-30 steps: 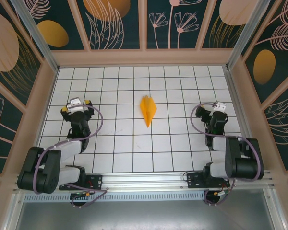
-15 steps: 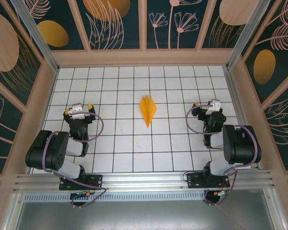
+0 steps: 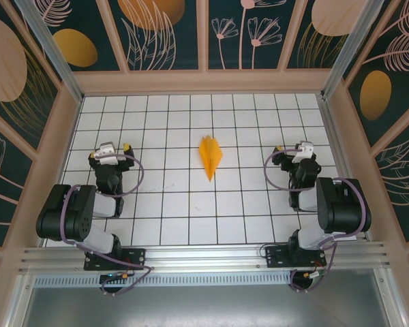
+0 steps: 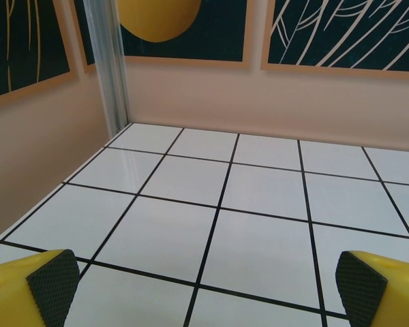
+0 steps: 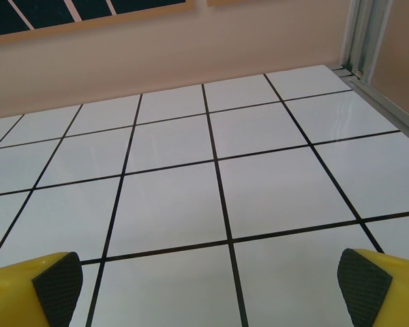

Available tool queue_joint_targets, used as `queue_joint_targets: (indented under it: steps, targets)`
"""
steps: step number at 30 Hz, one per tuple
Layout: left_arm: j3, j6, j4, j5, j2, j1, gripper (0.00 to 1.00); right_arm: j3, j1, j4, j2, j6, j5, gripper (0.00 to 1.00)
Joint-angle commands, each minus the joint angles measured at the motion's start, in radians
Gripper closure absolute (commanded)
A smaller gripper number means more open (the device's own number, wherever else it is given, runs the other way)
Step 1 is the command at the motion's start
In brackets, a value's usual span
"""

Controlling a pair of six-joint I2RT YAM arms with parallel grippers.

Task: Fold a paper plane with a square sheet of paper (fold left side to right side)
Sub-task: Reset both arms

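At the bottom of the overhead frame, both arm bases are bolted to a metal rail (image 3: 204, 262). The left arm (image 3: 68, 218) folds up from the lower left and the right arm (image 3: 339, 208) from the lower right, each trailing a purplish cable.

In the left wrist view, the left fingers (image 4: 53, 289) sit in the bottom corners. They are yellow with dark textured pads, spread wide, with nothing between them but bare tile. The right fingers (image 5: 363, 289) stand the same way in the right wrist view, wide open and empty above the counter (image 5: 191, 197), which is white with a black grid.

Farther up the overhead frame, the paper plane (image 3: 210, 157) lies flat on the counter at the centre, between the two arms and well apart from both. It is a slim, bright orange dart, narrowing to a point toward the bottom of the frame.

Beyond it, along the top of the frame, stands the back wall (image 3: 204, 82). It is pale at its foot, with dark panels above showing line-drawn leaves, flowers and dull orange ovals.
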Motion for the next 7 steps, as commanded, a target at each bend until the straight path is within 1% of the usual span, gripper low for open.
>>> queue_joint_targets:
  steps: [1,7]
  targets:
    - [0.010,-0.019,0.005,0.012,-0.001,0.005,0.02,0.000,0.002,0.056,0.000,-0.014,-0.018,0.01]
    - [0.010,-0.019,0.005,0.012,0.000,0.006,0.01,0.000,0.002,0.057,0.001,-0.015,-0.018,0.01]
